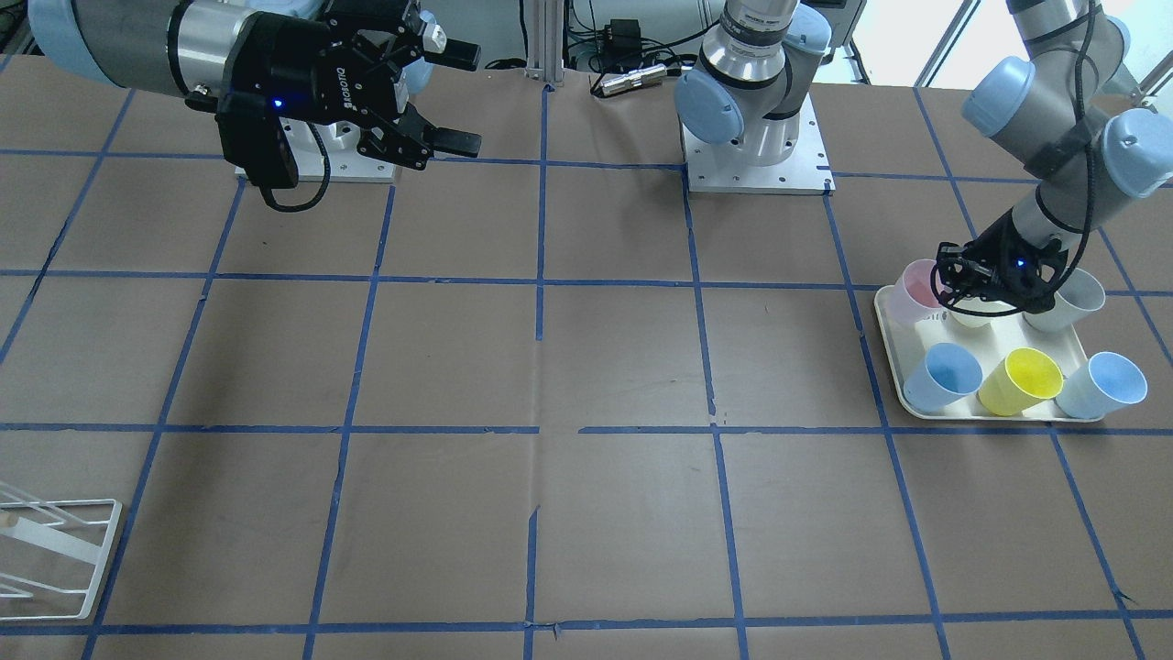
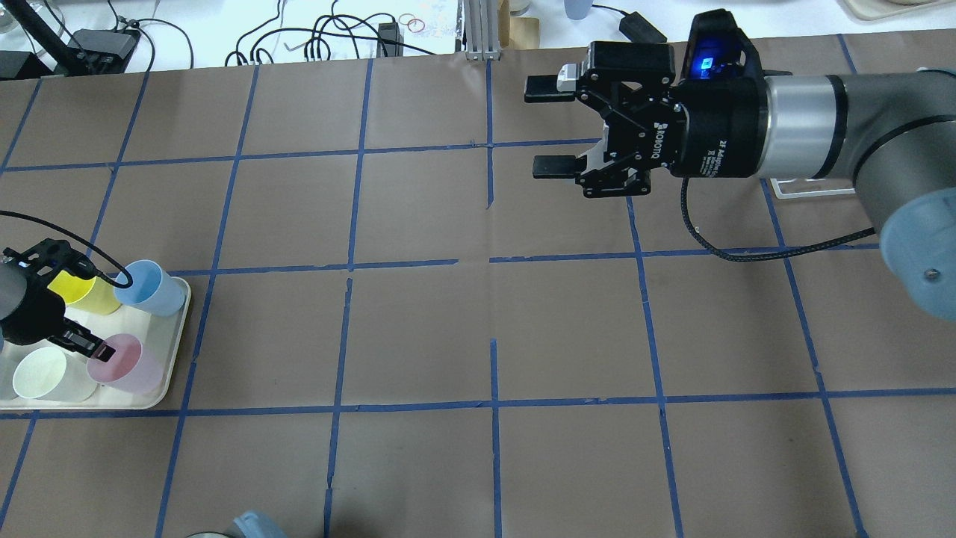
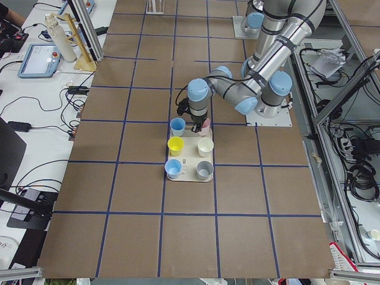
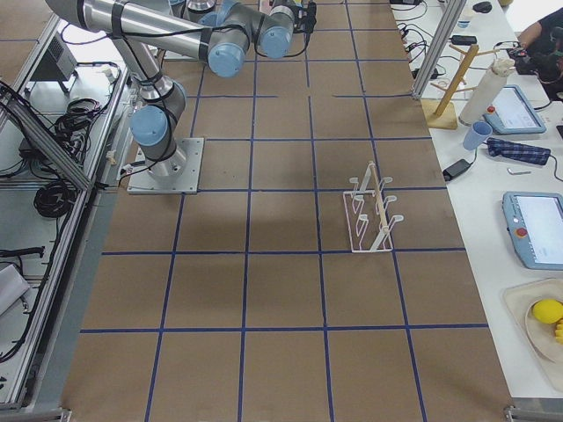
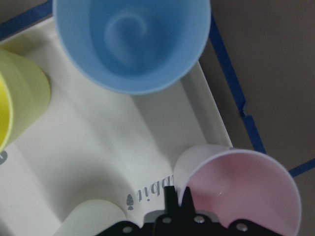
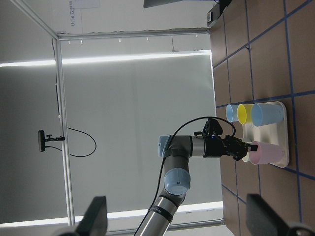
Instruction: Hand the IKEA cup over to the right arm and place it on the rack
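Observation:
The IKEA cup (image 2: pixel 128 365) is pale pink and stands upright at the near right corner of the cream tray (image 2: pixel 176 330). My left gripper (image 2: pixel 91 346) reaches down onto it. In the left wrist view its fingers (image 5: pixel 171 196) are pinched on the rim of the pink cup (image 5: pixel 238 194), one inside and one outside. The cup also shows in the front view (image 1: pixel 916 293). My right gripper (image 2: pixel 551 127) is open and empty, held high over the table's far middle. The white wire rack (image 4: pixel 373 211) stands on the right side and shows in the front view (image 1: pixel 55 550).
The tray (image 1: pixel 893 341) also holds two light blue cups (image 1: pixel 944 376) (image 1: pixel 1104 385), a yellow cup (image 1: pixel 1022 378), a cream cup (image 2: pixel 45 373) and a grey cup (image 1: pixel 1070 302), all close around the pink one. Brown paper with a blue tape grid covers the table.

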You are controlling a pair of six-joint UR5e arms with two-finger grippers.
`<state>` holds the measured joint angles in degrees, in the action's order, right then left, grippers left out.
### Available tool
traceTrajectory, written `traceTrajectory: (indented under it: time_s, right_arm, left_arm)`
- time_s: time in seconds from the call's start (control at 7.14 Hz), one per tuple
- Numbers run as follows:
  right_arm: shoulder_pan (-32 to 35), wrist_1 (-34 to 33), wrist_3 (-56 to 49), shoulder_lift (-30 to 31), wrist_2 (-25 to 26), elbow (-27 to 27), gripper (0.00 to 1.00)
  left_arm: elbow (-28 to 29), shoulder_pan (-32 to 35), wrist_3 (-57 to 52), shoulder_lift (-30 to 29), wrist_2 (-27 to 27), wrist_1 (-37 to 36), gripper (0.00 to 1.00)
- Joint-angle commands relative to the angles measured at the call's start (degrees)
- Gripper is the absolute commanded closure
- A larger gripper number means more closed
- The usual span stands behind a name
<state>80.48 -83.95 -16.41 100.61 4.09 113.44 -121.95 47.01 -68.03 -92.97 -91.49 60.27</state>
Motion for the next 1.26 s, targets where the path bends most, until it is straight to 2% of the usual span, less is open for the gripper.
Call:
traceTrajectory:
  time_s: [0.0, 0.14, 0.28, 0.42, 0.84, 1.12]
  right_arm:
    - [0.1, 4.1, -0.7, 0.4, -3.9, 0.6, 0.00]
    - [0.2, 4.5, -0.5, 0.4, -4.3, 0.7, 0.00]
    - [0.3, 4.6, 0.0, 0.4, -4.4, 0.7, 0.00]
    - [0.3, 7.5, 0.9, 0.5, -4.4, 0.5, 0.00]
    - [0.2, 8.4, 0.4, 0.6, -4.4, 0.3, 0.00]
    - [0.2, 8.1, -0.9, 0.6, -4.6, 0.3, 0.00]
  left_arm:
    - [4.7, 0.2, 0.1, 4.2, 2.5, 10.0, 1.00]
    - [9.0, 0.4, 0.9, 6.1, 5.3, 19.0, 1.00]
    - [12.6, 1.0, 1.9, 7.4, 10.1, 28.0, 1.00]
    - [14.9, 1.1, 3.9, 8.0, 16.5, 35.5, 1.00]
    - [15.2, 2.7, 3.8, 7.2, 42.9, 56.4, 1.00]
    - [15.2, 11.8, 4.8, 7.8, 57.0, 64.2, 1.00]
